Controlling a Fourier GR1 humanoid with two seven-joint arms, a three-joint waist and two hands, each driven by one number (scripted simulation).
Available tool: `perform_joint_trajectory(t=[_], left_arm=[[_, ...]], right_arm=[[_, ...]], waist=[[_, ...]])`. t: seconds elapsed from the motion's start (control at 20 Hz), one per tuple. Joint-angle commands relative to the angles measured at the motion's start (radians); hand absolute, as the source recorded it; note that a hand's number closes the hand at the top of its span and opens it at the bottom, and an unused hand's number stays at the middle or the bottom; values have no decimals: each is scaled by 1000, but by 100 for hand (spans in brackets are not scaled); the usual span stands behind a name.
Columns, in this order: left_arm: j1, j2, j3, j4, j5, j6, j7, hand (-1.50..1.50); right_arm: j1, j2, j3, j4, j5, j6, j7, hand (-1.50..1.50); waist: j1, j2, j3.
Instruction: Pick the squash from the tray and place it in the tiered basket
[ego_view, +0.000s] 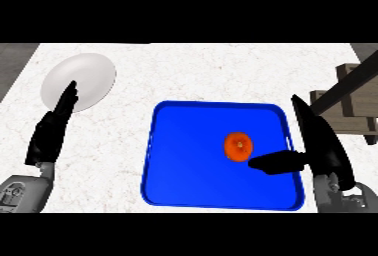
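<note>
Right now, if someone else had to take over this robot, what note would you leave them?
Left hand: open, resting at the left, fingertips up by the white plate.
Right hand: open at the tray's right edge, fingers straight, thumb reaching toward the squash; it holds nothing.
Squash: lying on the blue tray, right of its middle.
Tiered basket: at the counter's right edge, beyond the right hand.
Done: approach only.
Left: grasp the squash, lift it, carry it right and place it in the basket.

White plate (78, 81) — on speckled counter (214, 70)
</note>
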Motion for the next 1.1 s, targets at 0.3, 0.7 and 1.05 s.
perform_joint_trajectory(t=[0.3,0.7,1.05], left_arm=[[50,-47,-24,6,-51,52,-26,0],[14,-8,28,-15,-18,11,31,0],[48,-15,38,-29,-26,11,-5,0]], right_arm=[[-131,156,2,232,34,132,251,-150],[-131,274,21,278,147,188,251,-150],[-124,316,18,277,273,246,251,-150]], waist=[[-15,-4,1],[-28,-8,2],[-34,-8,2]])
